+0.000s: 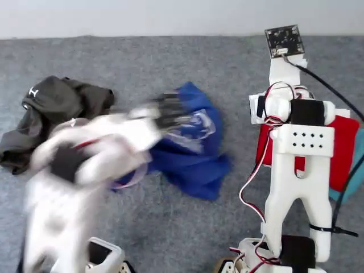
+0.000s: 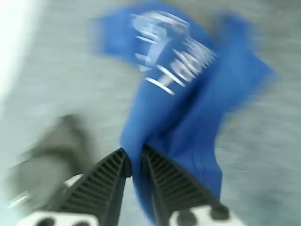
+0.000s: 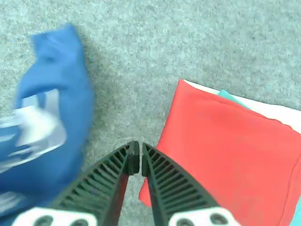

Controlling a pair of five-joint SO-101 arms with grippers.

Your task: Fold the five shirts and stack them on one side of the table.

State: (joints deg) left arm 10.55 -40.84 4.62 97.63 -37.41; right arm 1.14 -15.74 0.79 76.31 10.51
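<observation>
A crumpled blue shirt with white print lies mid-table. My left gripper is over its near-left part, and in the left wrist view the left gripper is shut with a fold of the blue shirt pinched between its jaws. A dark grey shirt lies bunched at the far left. At the right, a folded red shirt tops a stack with a teal one under it. My right gripper is shut and empty, well above the carpet beside the red shirt.
Grey carpet covers the table. A white layer and a teal edge peek from under the red shirt. A small circuit board sits at the far end of the right arm. Open carpet lies between the blue shirt and the stack.
</observation>
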